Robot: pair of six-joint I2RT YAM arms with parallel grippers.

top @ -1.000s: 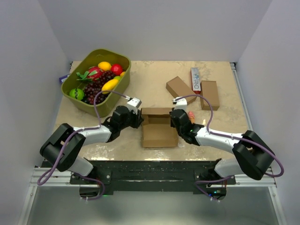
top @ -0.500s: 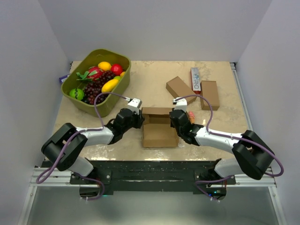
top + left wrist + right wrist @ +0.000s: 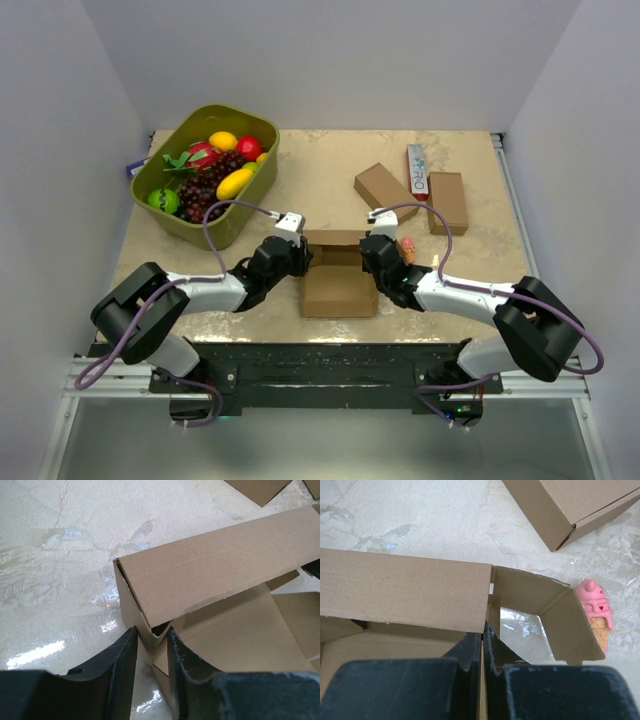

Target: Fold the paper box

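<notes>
1 paper box (image 3: 338, 285) lies at the centre of the desk (image 3: 320, 180), between 2 arms. It is plain brown corrugated cardboard, shallow and rectangular, and its flat lid panel (image 3: 215, 565) leans over the open tray. The left pincer (image 3: 152, 635) has its 2 black fingers apart, with the box's left corner between them; I cannot tell whether they press it. The right pincer (image 3: 482, 640) has its fingers together at the box's right wall. Just beside the right flap lies 1 pink ice-cream toy (image 3: 596, 611). At upper right are 2 closed brown cartons (image 3: 385, 188) (image 3: 447, 202), with 1 narrow white-and-red carton (image 3: 417, 170) between them. At upper left is 1 olive bin (image 3: 235, 225) of glossy toy fruit.
</notes>
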